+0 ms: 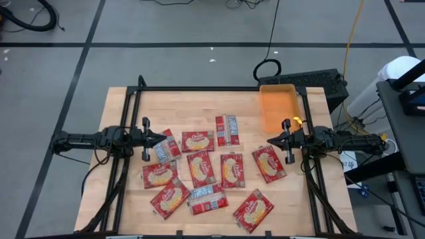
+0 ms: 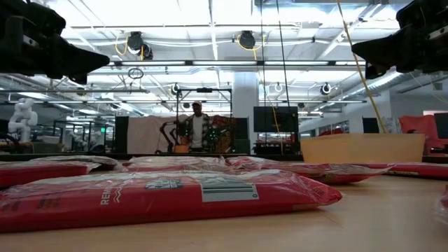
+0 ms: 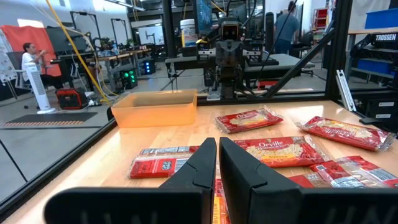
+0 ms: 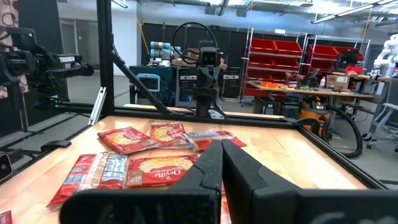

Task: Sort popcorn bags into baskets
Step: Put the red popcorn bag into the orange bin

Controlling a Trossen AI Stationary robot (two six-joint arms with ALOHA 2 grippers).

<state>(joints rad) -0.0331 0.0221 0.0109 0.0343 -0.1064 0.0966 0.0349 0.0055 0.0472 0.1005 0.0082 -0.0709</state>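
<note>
Several flat red popcorn bags [image 1: 199, 167] lie scattered over the middle of the wooden table; some show their pale reverse [image 1: 227, 129]. The translucent orange basket [image 1: 279, 106] stands at the far right with nothing in it, and also shows in the left wrist view as the basket [image 3: 155, 107]. My left gripper [image 1: 159, 139] hovers shut at the left end of the spread, over the edge of one bag [image 1: 167, 147]. My right gripper [image 1: 269, 141] hovers shut at the right end, just short of another bag [image 1: 269, 162]. In the low view both grippers stay high above the table.
A black frame [image 1: 219, 88] runs round the table's far and side edges. Bare wood [image 1: 126, 113] lies along the far left and near the corners. In the low view the nearest bag [image 2: 161, 196] fills the foreground. People and other equipment stand in the room beyond.
</note>
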